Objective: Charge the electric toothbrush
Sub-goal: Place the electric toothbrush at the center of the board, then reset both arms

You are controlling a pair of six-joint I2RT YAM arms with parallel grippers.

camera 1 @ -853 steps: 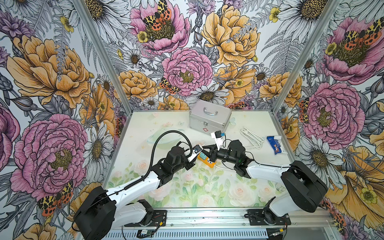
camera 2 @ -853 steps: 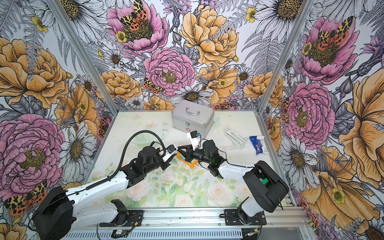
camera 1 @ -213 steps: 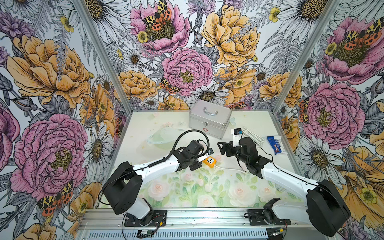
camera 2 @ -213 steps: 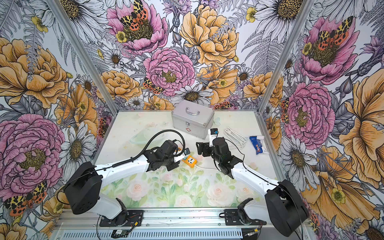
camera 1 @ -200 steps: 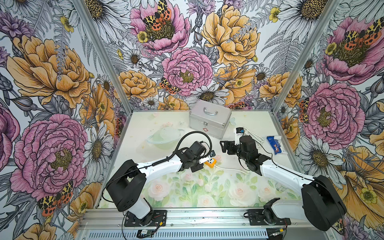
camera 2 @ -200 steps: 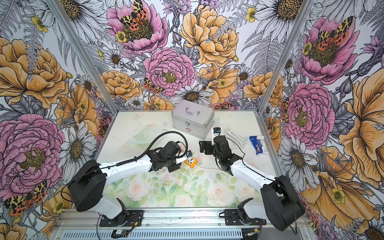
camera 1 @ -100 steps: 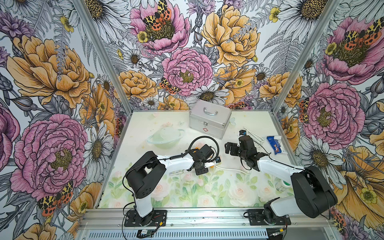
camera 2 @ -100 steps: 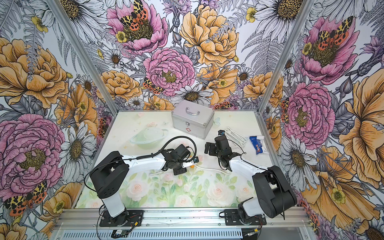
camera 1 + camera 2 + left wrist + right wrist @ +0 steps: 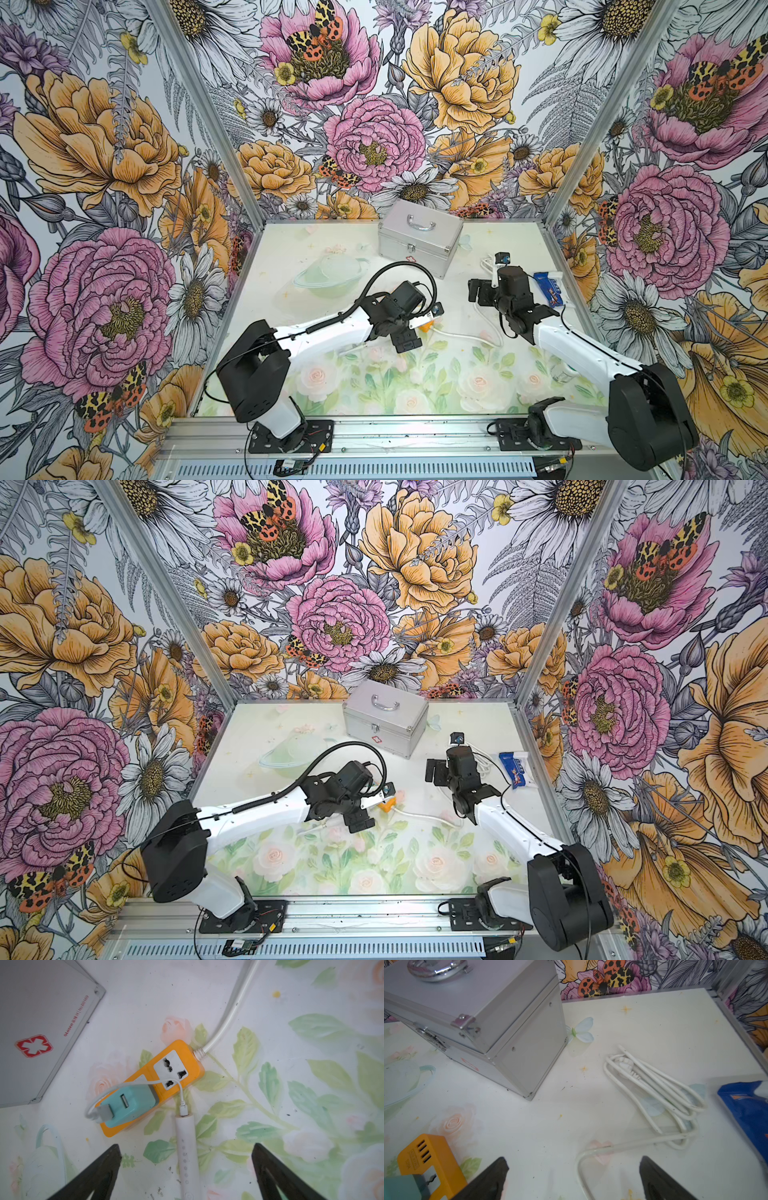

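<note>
electric toothbrush on charge: it lies flat on the flower-printed table, its white handle running straight up the gap of the left gripper. the gripper's two black fingers stand spread wide to either side and grip nothing. the handle sits about midway between them, clear of both.

a thin white charging lead is plugged into the handle's butt end, just ahead of the fingertips. it loops back across the orange power strip to a teal usb adapter seated in the strip. the butt end rests just beside the strip's long edge. the strip's thick white cord trails off across the table, and a corner of the silver first-aid case lies near.

in both top views the left arm hides most of the toothbrush, and only one end of the strip shows past the wrist. the brush-head end shows past the arm.

the right gripper hovers well apart from the toothbrush, its jaws likewise wide and empty, with a bend of white cord on the table below. it faces the case, the looped white cable and a blue packet.
</note>
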